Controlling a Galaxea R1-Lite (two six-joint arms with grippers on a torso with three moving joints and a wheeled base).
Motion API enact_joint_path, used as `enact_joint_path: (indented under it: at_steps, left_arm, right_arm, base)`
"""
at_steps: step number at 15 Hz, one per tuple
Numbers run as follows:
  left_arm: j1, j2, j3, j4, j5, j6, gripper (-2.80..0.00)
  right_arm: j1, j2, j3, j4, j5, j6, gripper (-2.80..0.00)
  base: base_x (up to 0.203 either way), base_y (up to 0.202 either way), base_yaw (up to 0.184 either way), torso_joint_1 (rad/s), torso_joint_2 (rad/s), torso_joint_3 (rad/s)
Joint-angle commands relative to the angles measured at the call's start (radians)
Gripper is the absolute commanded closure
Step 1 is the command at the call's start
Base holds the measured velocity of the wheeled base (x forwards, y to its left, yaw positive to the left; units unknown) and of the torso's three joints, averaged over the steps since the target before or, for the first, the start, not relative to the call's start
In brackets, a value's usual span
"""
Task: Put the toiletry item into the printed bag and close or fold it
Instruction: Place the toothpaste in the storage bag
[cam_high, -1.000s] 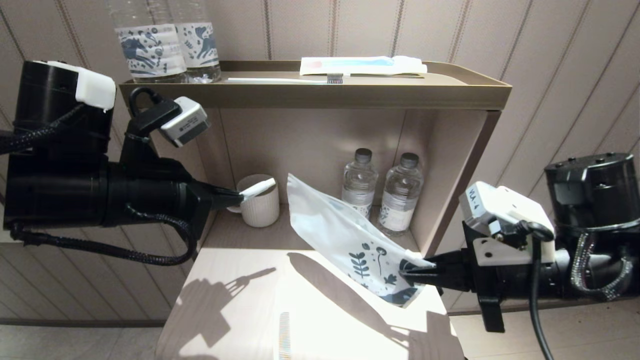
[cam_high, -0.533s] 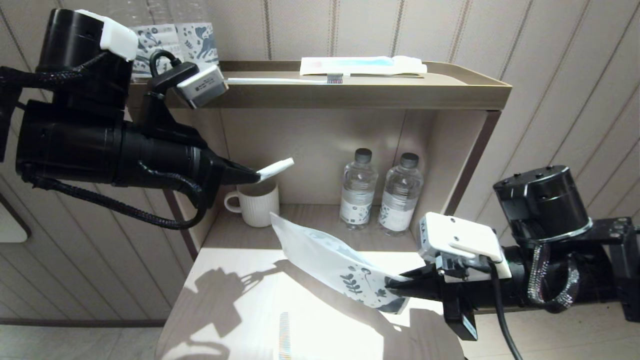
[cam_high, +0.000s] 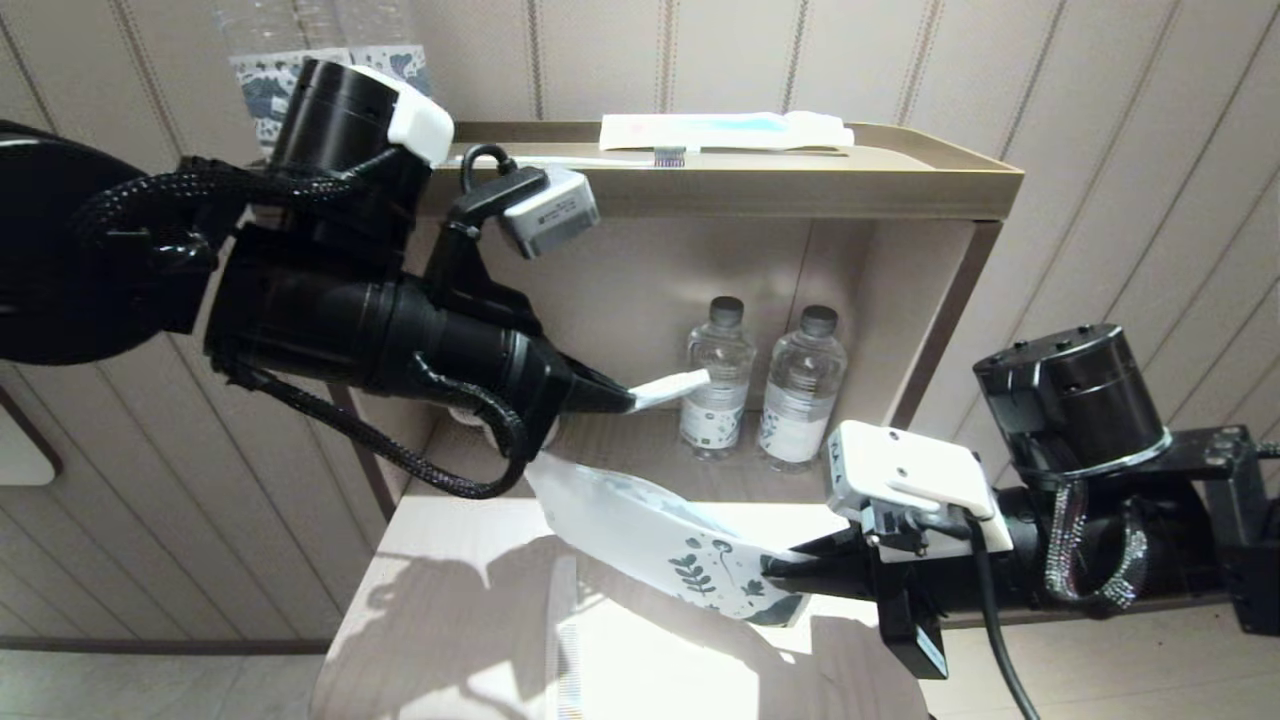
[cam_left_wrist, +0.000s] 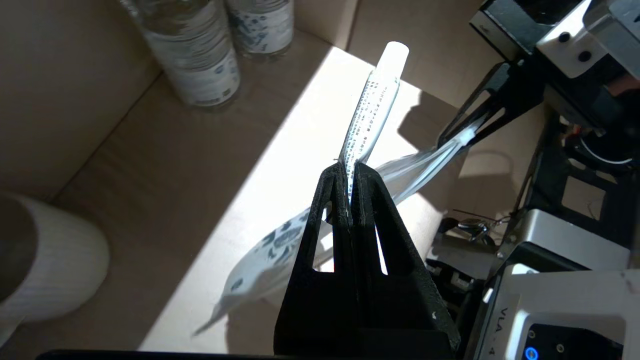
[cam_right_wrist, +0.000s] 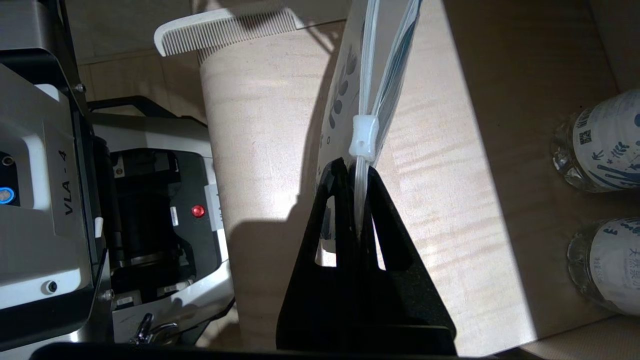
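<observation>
The toiletry item, a small white tube (cam_high: 668, 388) (cam_left_wrist: 372, 105), sticks out of my left gripper (cam_high: 625, 400) (cam_left_wrist: 349, 170), which is shut on its flat end. It hangs in front of the lower shelf, above the printed bag (cam_high: 650, 535) (cam_left_wrist: 270, 250) and apart from it. My right gripper (cam_high: 775, 572) (cam_right_wrist: 356, 170) is shut on the bag's printed end, right beside the white slider (cam_right_wrist: 364, 137). The bag (cam_right_wrist: 345, 85) slopes across the tabletop towards the shelf. Past the slider its two mouth edges part slightly.
Two small water bottles (cam_high: 718, 380) (cam_high: 800, 390) stand at the back of the lower shelf, and a white ribbed mug (cam_left_wrist: 45, 270) is beside my left arm. A comb (cam_high: 568, 650) (cam_right_wrist: 225, 30) lies at the table's front edge. The top tray (cam_high: 900, 185) carries a toothbrush packet (cam_high: 725, 130).
My left arm has swung right with the tube, from above the mug to over the bag. My right gripper has lowered the bag and moved it slightly left.
</observation>
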Motion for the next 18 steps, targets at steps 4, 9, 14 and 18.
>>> enact_joint_path:
  at_steps: [4,9,14,18]
  left_arm:
    - [-0.012,0.081,-0.003,-0.026,-0.040,-0.008,0.00]
    - [0.001,0.051,0.058,-0.025,-0.113,-0.008,0.00]
    - [0.039,0.031,0.084,-0.026,-0.246,0.004,0.00]
    - [0.056,0.078,0.081,-0.029,-0.299,0.133,0.00]
  right_arm:
    - [0.001,0.003,-0.018,-0.001,0.028,0.003,0.00]
    - [0.001,0.003,-0.022,0.000,0.030,0.004,0.00]
    - [-0.002,0.006,-0.028,0.004,0.037,0.004,0.00]
    - [-0.002,0.003,-0.028,0.007,0.039,0.004,0.00]
  base:
    - [0.000,0.000,0.000,0.000,0.00,0.000]
    - [0.000,0.000,0.000,0.000,0.00,0.000]
    - [0.000,0.000,0.000,0.000,0.00,0.000]
    - [0.000,0.000,0.000,0.000,0.00,0.000]
